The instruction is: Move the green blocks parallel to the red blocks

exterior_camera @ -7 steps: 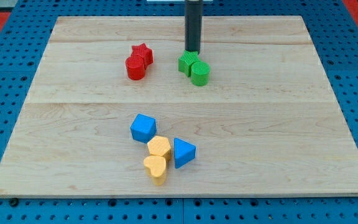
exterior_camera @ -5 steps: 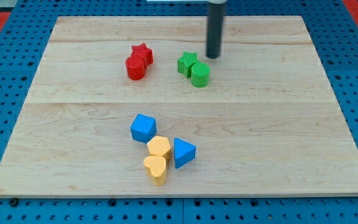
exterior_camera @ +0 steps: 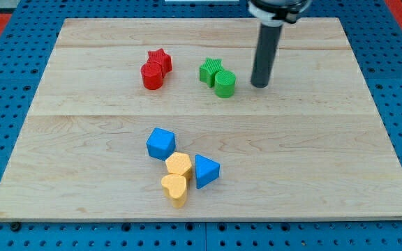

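Observation:
A green star block (exterior_camera: 210, 70) and a green cylinder (exterior_camera: 225, 84) touch each other at the upper middle of the wooden board (exterior_camera: 82, 139). To their left a red star block (exterior_camera: 160, 60) and a red cylinder (exterior_camera: 151, 76) also touch. My tip (exterior_camera: 259, 85) stands on the board to the right of the green cylinder, a short gap away, touching no block.
Near the view's bottom middle lies a cluster: a blue cube (exterior_camera: 161, 143), a yellow hexagonal block (exterior_camera: 179, 165), a yellow heart block (exterior_camera: 175, 189) and a blue triangular block (exterior_camera: 205, 171). A blue pegboard surrounds the board.
My tip moved from just above the green star to the right and down, now beside the green cylinder's right. The blocks have not moved.

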